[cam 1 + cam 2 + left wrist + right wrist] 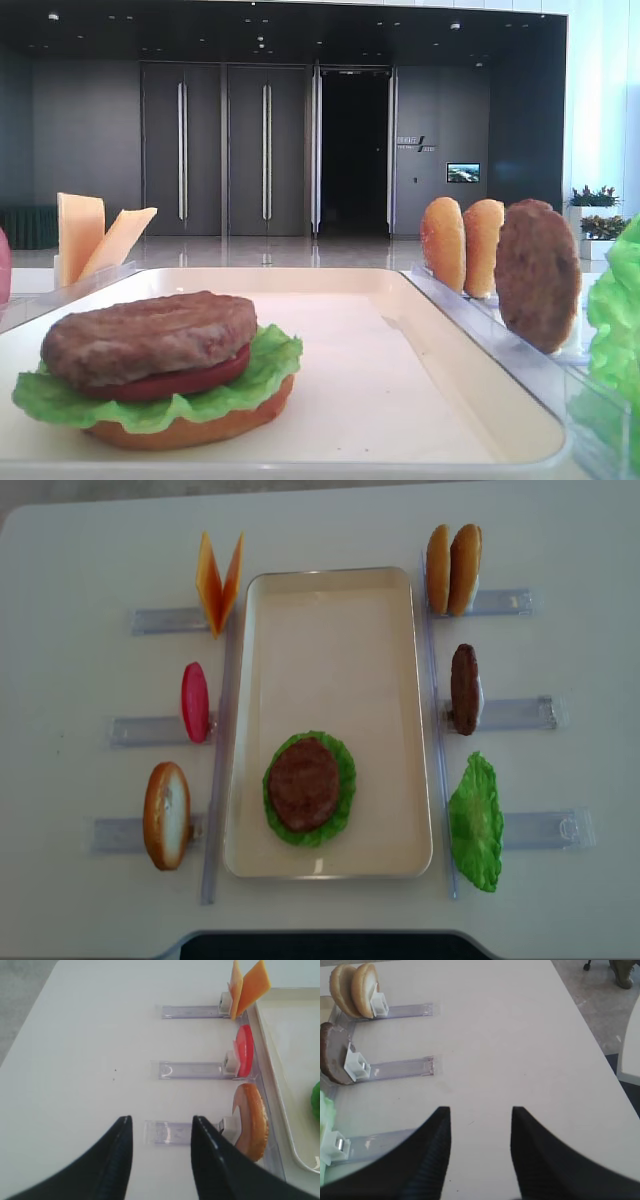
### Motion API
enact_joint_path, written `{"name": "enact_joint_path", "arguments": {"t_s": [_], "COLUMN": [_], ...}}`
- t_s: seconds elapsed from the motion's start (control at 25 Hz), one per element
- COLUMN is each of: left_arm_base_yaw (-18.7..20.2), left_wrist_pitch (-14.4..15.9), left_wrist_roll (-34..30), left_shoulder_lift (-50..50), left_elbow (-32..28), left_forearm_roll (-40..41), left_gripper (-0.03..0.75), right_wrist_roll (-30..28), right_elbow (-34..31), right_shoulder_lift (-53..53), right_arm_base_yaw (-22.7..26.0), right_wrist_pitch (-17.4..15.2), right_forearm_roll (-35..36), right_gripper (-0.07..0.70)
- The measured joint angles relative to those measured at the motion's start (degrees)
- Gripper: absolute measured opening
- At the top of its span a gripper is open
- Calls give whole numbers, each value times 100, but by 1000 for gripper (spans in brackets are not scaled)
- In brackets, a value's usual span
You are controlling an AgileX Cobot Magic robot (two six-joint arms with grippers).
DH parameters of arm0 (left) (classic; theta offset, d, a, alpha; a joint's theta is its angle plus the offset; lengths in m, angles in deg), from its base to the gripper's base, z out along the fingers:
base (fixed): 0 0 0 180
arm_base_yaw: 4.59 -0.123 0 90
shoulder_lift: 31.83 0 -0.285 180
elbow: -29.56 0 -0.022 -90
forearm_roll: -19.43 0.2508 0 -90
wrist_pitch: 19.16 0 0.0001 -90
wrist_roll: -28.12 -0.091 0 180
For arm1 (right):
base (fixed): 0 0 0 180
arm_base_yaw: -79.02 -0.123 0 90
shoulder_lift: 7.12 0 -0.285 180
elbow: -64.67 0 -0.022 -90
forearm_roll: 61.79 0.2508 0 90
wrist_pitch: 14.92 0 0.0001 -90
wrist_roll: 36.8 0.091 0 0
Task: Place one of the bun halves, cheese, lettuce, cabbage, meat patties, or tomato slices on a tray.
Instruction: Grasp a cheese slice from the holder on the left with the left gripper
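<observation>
A half-built burger sits on the tray [250, 680]: a meat patty [303, 783] tops a tomato slice [178, 383], lettuce [343, 770] and a bottom bun [190, 428]. Both arms hang back over bare table outside the holders.

The left gripper [161, 1146] stands open and empty, its jaws parted short of the clear holder [167, 1132] that carries a spare bun half [250, 1120], just ahead and to its right. Farther ahead stand a red tomato slice [243, 1051] and, beyond it, two cheese slices [247, 989] leaning apart in a V. The right gripper [481, 1145] also shows parted, empty jaws; ahead to its left are a spare patty [332, 1055] and two bun halves [355, 989].

If cheese comes next, as seems likely, the left claw would do well to take the nearer slice by its top edge, pinching across the thin face, and lift straight up before swinging right over the tray's raised rim. The neighbouring slice touches it at the base and could tip. Room is generous: the far half of the tray lies bare, and open table lies on the claw's left.
</observation>
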Motion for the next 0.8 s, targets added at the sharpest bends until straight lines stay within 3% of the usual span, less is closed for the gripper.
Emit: {"name": "enact_joint_path", "arguments": {"t_s": [0.44, 0.8], "left_arm_base_yaw": [0, 0], "left_wrist_pitch": [-616, -660], "left_wrist_roll": [271, 271], "left_shoulder_lift": [3226, 6187], "left_elbow": [1372, 3318], "left_forearm_roll": [-92, -513], "left_gripper": [315, 317], "right_wrist_roll": [4, 4], "right_elbow": [0, 0], "right_shoulder_lift": [0, 0], "right_arm_base_yaw": [0, 0], "right_wrist_pitch": [0, 0], "right_forearm_roll": [0, 0], "right_gripper": [306, 306]}}
